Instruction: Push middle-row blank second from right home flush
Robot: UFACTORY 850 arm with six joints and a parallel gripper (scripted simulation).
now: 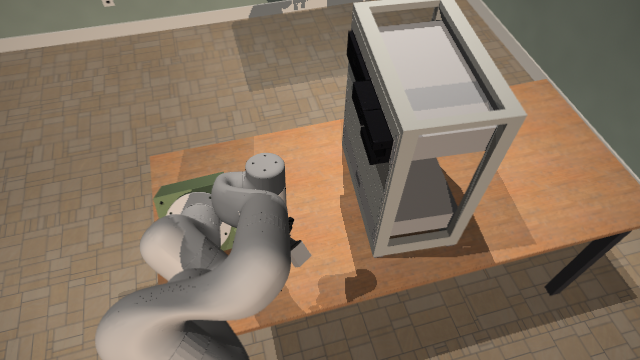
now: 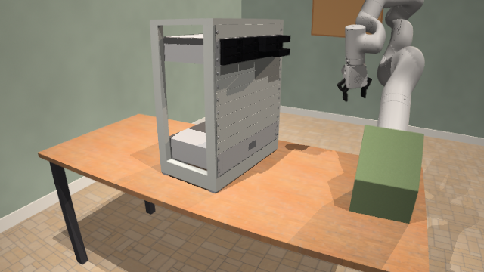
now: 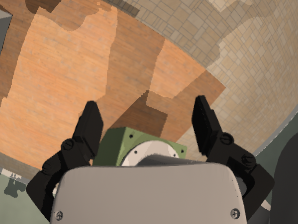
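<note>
While the arm hangs high above its green pedestal (image 2: 389,170), the gripper (image 2: 354,91) points down at the wooden table (image 2: 287,196) with its jaws spread as wide as they go and nothing between them; the wrist view shows both black fingers splayed over bare wood and the base below. Well apart from it stands the grey rack (image 2: 211,113), and the black drive blanks (image 2: 249,47) sit in a band near the top of its front face, facing the robot. A few of them jut out past their neighbours at the right end of that band, but from here I cannot tell which one is the middle-row target, second from the right. My read on handling: these look like small, rigid plastic blocks on short slides, light to move, needing no grasp at all, just a square push on the front face, dead centre so it doesn't cock in its bay. The open-framed rack looks tall for its footprint, and the blanks ride high, so a hard shove up there could rock or slide it. Gentle, steady pressure seems the safe call.
</note>
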